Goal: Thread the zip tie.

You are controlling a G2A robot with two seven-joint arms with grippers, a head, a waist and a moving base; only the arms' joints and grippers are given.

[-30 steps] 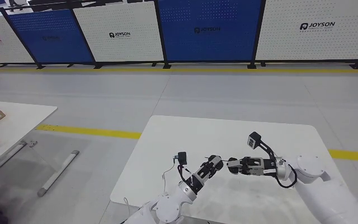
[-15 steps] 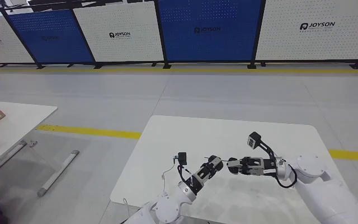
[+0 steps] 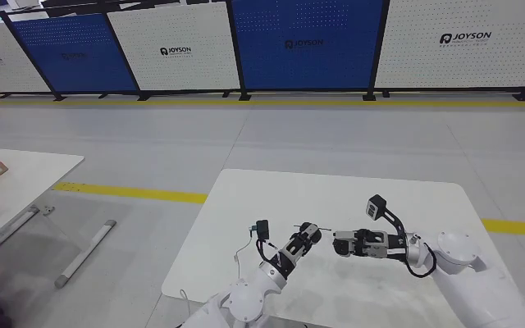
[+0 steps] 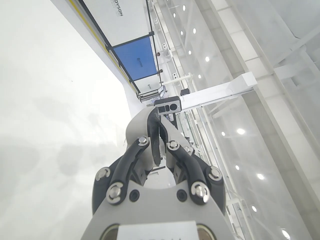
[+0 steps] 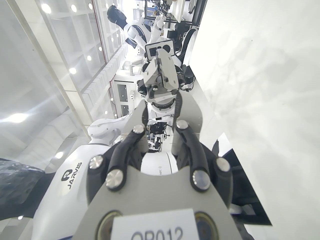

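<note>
Desk: Where is the zip tie?
Photographer: Above the white table [image 3: 369,197], a thin dark strand jutting from the clenched left gripper [image 3: 313,231] toward the right gripper [image 3: 335,243] nearby; the zip tie [image 3: 322,230] is barely discernible.
Desk: And the right?
Photographer: Fingers parted, grasping nothing.

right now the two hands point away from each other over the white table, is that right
Not quite: the left hand and the right hand point toward each other, tips facing across a gap, over the white table. The top view shows it.
</note>
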